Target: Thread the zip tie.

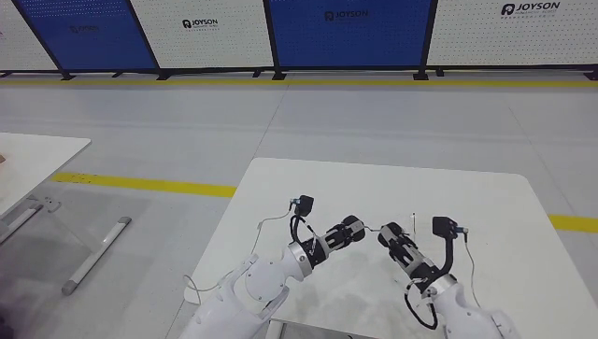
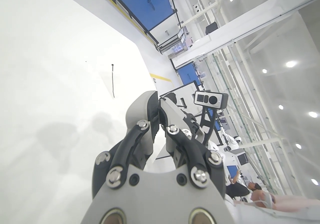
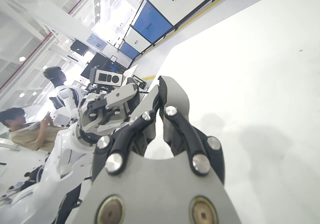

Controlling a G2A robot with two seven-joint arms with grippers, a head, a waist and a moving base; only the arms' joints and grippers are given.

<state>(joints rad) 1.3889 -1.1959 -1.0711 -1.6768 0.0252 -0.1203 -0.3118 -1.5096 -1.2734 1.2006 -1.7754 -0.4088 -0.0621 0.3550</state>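
Left end effector point(image 2: 158, 101) and right end effector point(image 3: 159, 87) face each other above the worktop point(image 1: 486, 199), both pinched closed on the zip tie point(image 2: 113, 80) held between them; another thin strip lies loose on the worktop near the right one; threading apparently remains.

A robot test hall in a large industrial building.

A white table point(image 1: 486, 199) stands on a bare grey floor point(image 1: 280, 124) marked with yellow lines point(image 1: 140, 185). Beyond the table's far edge runs a row of blue and white pegboard partitions point(image 1: 350, 17) on black frames. A second table point(image 1: 33, 157) stands off its left edge. Overhead are white steel beams point(image 2: 250, 15) and round ceiling lights point(image 2: 291, 64). Farther back stand another white humanoid robot point(image 3: 66, 92) and dark screens point(image 3: 100, 64).
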